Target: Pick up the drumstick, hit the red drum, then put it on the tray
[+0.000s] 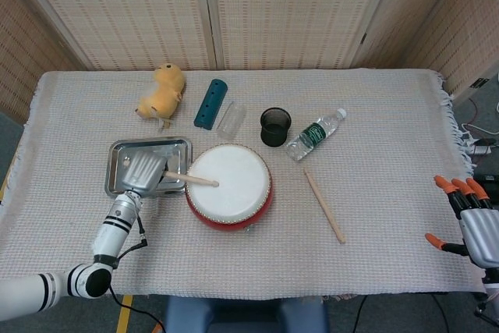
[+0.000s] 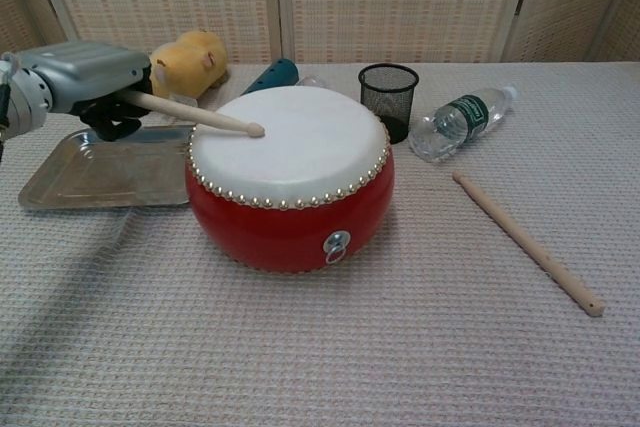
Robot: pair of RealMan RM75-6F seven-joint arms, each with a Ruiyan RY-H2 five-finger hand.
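A round red drum with a smooth white skin and a ring of pale studs around its rim sits near the middle of the table, which is covered in a coarse, beige woven cloth. The silver-shelled left hand grips a slim, pale wooden drumstick by its butt; the stick slants down to the right so that its rounded tip rests on, or just above, the left part of the white skin, and I cannot tell whether it actually touches. The hand hangs above a shallow rectangular tray of shiny metal, which lies just beside the drum on its left. A second plain wooden stick lies flat on the cloth to the right of the drum, well apart from it. Behind the drum stand a black wire-mesh cup, a clear plastic water bottle with a green label lying on its side, a teal cylindrical tube beside a clear plastic piece, and a soft yellow plush toy. The right hand, grey with orange fingertips, shows at the table's right edge in the head view, fingers spread and holding nothing.
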